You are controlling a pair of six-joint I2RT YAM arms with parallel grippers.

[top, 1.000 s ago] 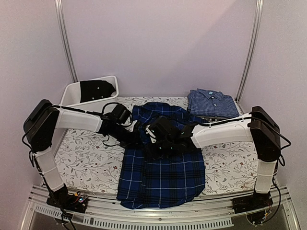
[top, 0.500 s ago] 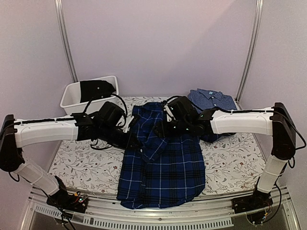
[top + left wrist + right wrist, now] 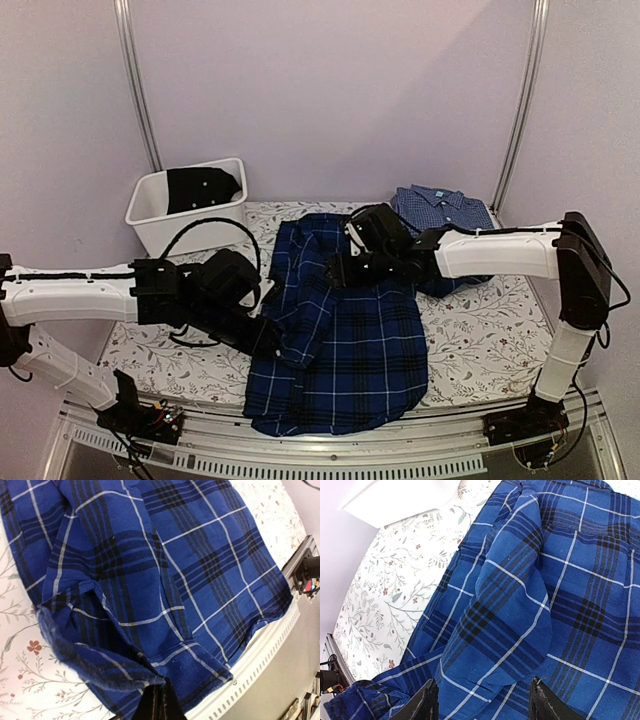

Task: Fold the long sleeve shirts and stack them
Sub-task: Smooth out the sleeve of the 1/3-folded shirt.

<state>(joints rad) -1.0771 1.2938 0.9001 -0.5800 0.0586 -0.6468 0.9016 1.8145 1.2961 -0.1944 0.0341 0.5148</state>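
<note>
Plaid shirt in navy and royal blue lies spread in the middle of the flowered table cover, with its hem at the near edge. Its left side is lifted in a fold, and the left gripper is pinched tight on this fold. The right gripper hovers over the upper part with its fingers apart, holding nothing. A lighter checked shirt lies folded at the far right corner.
</note>
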